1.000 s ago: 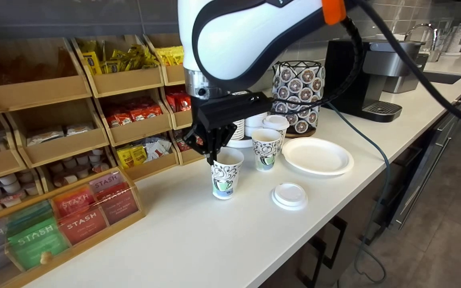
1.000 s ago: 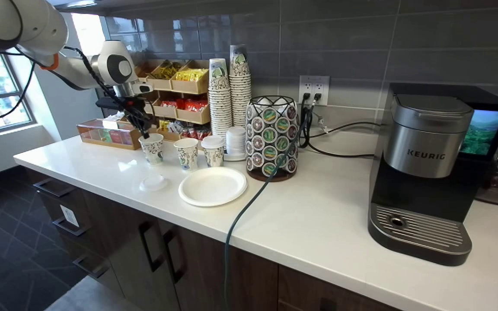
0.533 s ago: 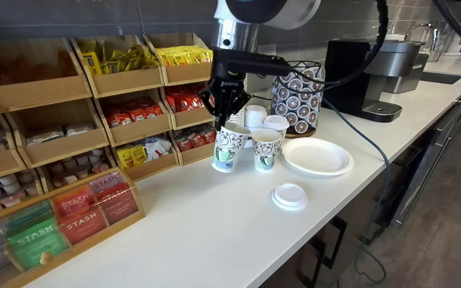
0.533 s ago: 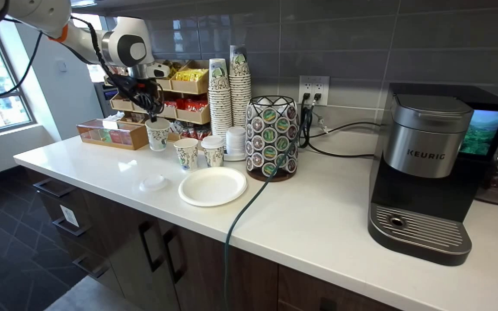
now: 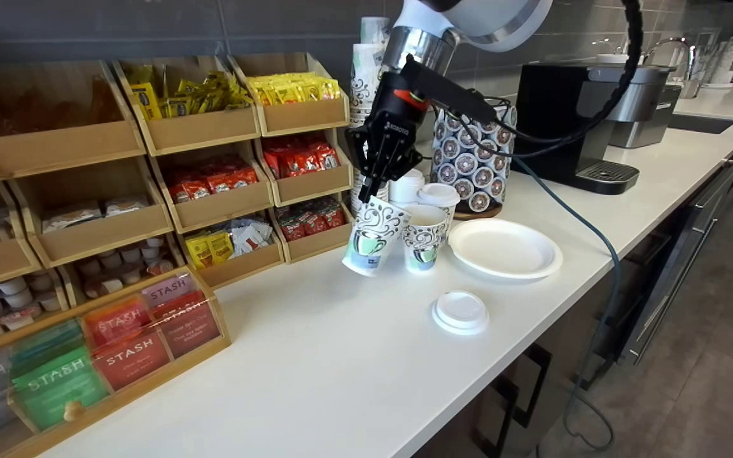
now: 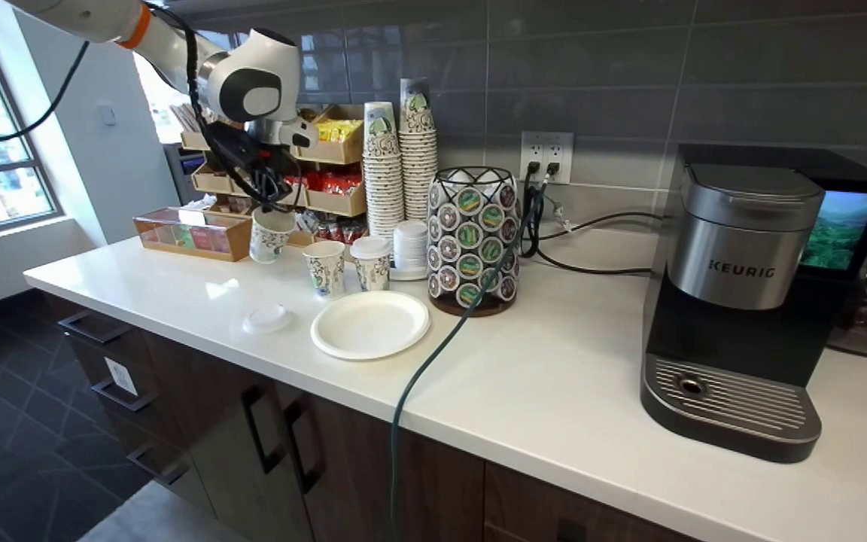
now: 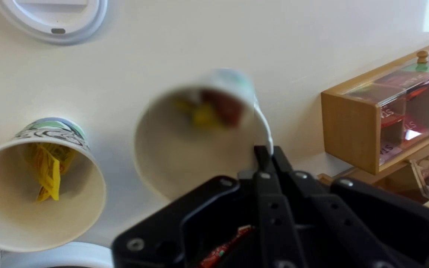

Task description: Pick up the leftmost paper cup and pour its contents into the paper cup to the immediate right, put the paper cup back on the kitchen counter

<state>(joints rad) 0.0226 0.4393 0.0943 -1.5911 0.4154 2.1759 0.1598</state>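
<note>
The leftmost paper cup (image 5: pixel 374 238), white with dark print and a green cup picture, hangs from my gripper (image 5: pixel 371 191) above the counter (image 5: pixel 315 356), tilted with its mouth toward the twin cup. In the wrist view the gripper (image 7: pixel 268 150) is shut on this cup's rim, one finger inside and one outside; yellow and red packets lie blurred in the cup (image 7: pixel 177 160). The paper cup to the immediate right (image 5: pixel 421 245) stands upright; the wrist view shows a yellow packet inside that cup (image 7: pixel 6 212). An exterior view shows the held cup (image 6: pixel 269 239) apart from the standing one (image 6: pixel 326 271).
A lidded cup (image 6: pixel 372 265) stands beside the right cup. A white lid (image 5: pixel 460 312) and a plate (image 5: pixel 505 248) lie in front. Wooden packet bins (image 5: pixel 207 184), tall cup stacks (image 6: pixel 401 173) and a pod rack (image 6: pixel 473 241) stand behind. A tea box (image 7: pixel 352 123) stands at the side.
The left cup stood on the counter with the gripper at its rim. It has been lifted, moved back toward the bins, and tilted further toward the right cup. Other things have not moved.
</note>
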